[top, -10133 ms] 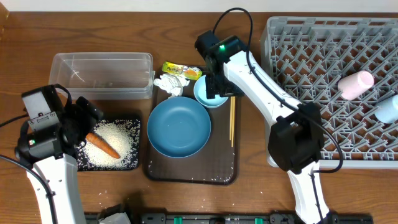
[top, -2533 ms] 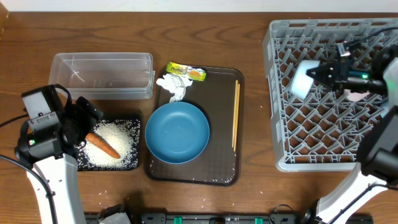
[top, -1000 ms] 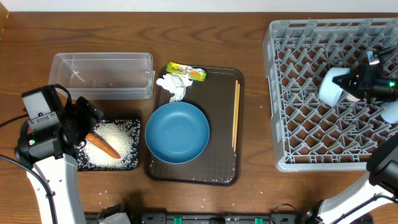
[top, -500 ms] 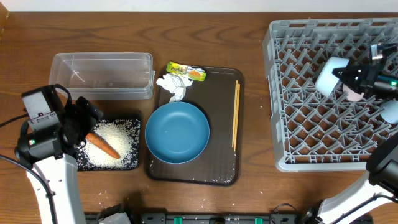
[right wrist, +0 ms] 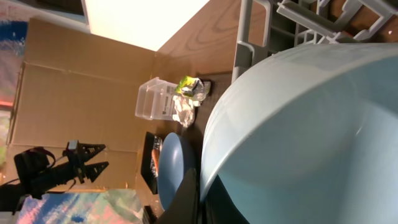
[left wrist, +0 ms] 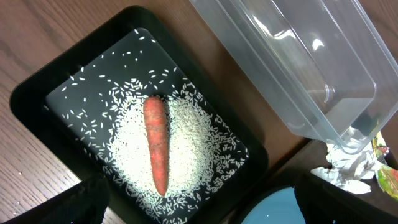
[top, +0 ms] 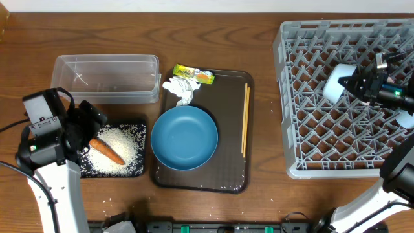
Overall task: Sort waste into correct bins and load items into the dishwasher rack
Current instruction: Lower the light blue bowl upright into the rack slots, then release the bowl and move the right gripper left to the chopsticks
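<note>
Pale-blue bowl (top: 332,85), pinched by right end effector (top: 351,85) (over grey rack (top: 310,129))

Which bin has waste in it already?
The black tray: rice and a carrot lie in it. The clear tub beside it holds nothing.

A robotics lab bench staged as a kitchen clean-up station. Two white-and-black robot arms, the left arm (top: 58,194) and the right arm (top: 401,175), rise from the near edge of a bare wooden table (top: 259,39). Set out on it like a test layout are a large grey dishwasher rack (top: 323,169), a brown serving tray (top: 229,162), a black tray (top: 143,149) and a clear plastic tub (top: 107,61). In the right wrist view, a big sheet of brown cardboard (right wrist: 74,87) stands beyond the table.
</note>
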